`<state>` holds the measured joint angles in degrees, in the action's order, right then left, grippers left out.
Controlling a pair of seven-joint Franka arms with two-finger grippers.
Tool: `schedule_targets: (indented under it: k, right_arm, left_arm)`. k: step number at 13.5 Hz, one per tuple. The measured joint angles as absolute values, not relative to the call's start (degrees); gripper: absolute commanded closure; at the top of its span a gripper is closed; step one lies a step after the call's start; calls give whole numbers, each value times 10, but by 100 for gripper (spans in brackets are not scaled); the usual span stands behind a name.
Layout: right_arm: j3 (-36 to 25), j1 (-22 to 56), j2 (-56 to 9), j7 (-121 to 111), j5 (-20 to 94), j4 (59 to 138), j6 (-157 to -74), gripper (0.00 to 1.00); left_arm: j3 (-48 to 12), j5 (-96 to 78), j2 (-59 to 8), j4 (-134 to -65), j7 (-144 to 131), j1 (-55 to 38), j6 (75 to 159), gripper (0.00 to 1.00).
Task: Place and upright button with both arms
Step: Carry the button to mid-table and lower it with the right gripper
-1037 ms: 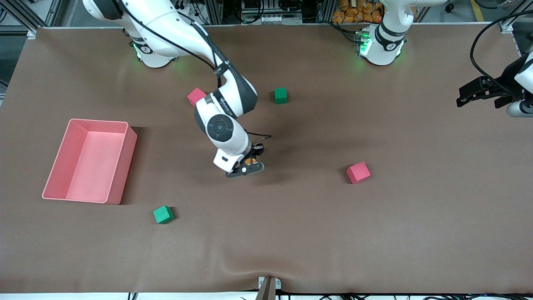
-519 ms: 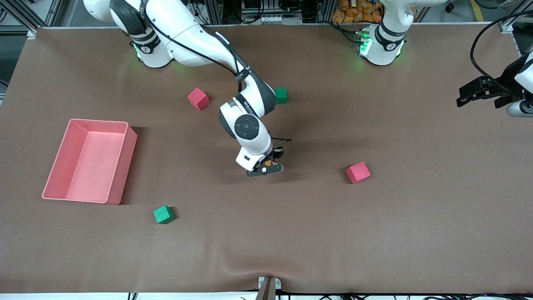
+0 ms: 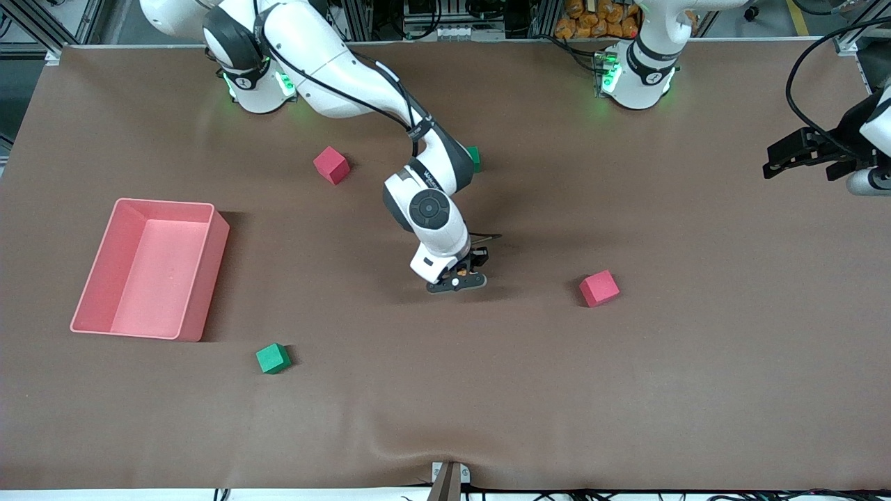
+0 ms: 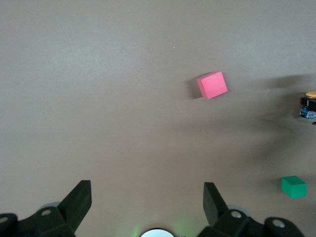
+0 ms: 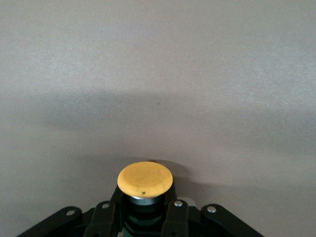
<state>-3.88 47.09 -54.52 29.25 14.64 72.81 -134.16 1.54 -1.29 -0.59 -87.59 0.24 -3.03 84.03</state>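
The button point(image 5: 144, 180), a smooth round orange cap on a dark body, sits clamped in the right hand point(image 3: 459, 273) over the matte brown bench point(image 3: 487, 390), seemingly just above it. A pink-red foam cube point(image 3: 598, 288) lies nearby. The left hand point(image 3: 800, 154) waits spread wide at its bench end.

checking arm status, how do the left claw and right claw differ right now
The right claw is shut on the orange-capped button, low over mid-table; the left claw is open and holds nothing. The right arm reaches out across the table, while the left arm waits at its own end of the table. Both are black two-finger claws.
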Motion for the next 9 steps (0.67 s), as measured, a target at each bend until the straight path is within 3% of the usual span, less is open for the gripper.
schedule_targets:
  k: [9]
  right_arm:
    - [-47, 469, -527, 293, 146, 703, -1340, 0]
  left_arm:
    - [-15, -14, -13, -876, -18, -33, 840, 0]
